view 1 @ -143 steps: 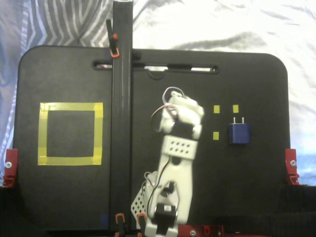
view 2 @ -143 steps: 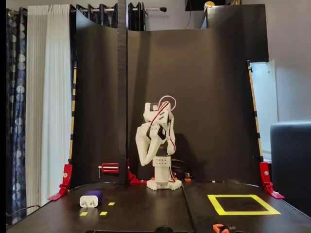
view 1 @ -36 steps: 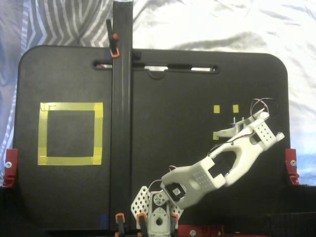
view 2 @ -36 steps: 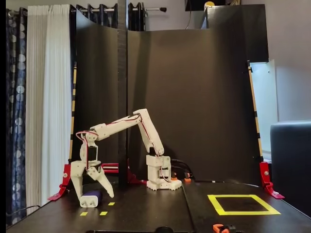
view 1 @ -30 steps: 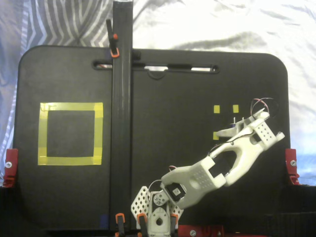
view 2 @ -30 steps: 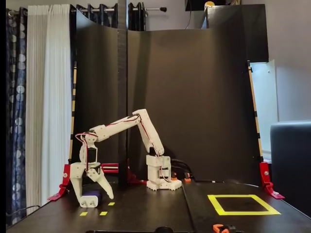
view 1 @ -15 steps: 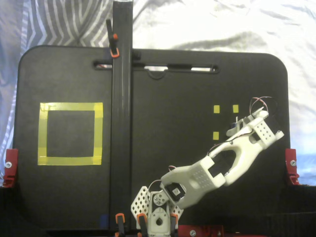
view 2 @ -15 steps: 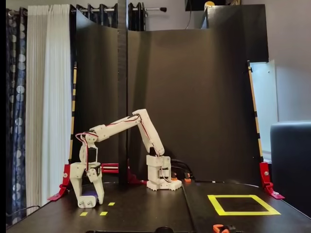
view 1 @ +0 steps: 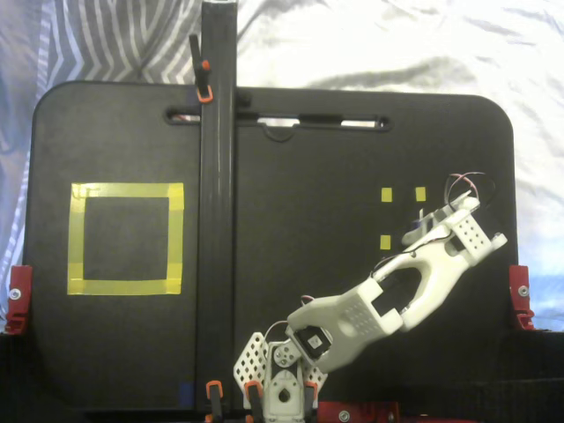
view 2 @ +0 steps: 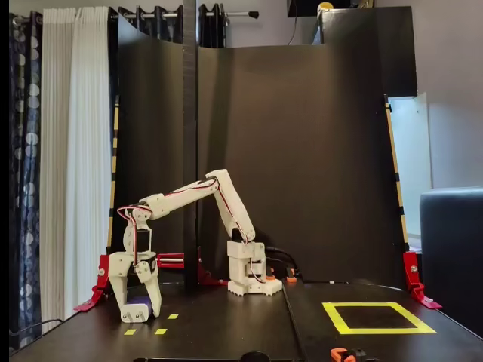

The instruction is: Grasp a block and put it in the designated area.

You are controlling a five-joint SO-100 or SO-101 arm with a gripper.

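In a fixed view from the front, my white gripper [view 2: 139, 317] stands upright at the left of the black table, shut on the small navy block [view 2: 139, 307], which rests low between the fingers at table level. From above, the gripper [view 1: 426, 231] lies at the board's right side and covers nearly all of the block; only a silvery prong [view 1: 421, 214] peeks out. The designated area, a large yellow-tape square, lies far off: at the left in the view from above [view 1: 126, 190] and at the right in the front view [view 2: 377, 330].
Small yellow tape squares [view 1: 386, 195] [view 2: 160, 331] lie around the block's spot. A black upright post [view 1: 218, 176] [view 2: 189, 151] stands between the gripper and the yellow square. Red clamps [view 1: 520, 295] [view 2: 100, 280] hold the board's edges. A black backdrop [view 2: 302, 151] rises behind the arm.
A second ago the fingers were spread wide on either side of the block; they have now come together on it. The arm itself has barely moved.
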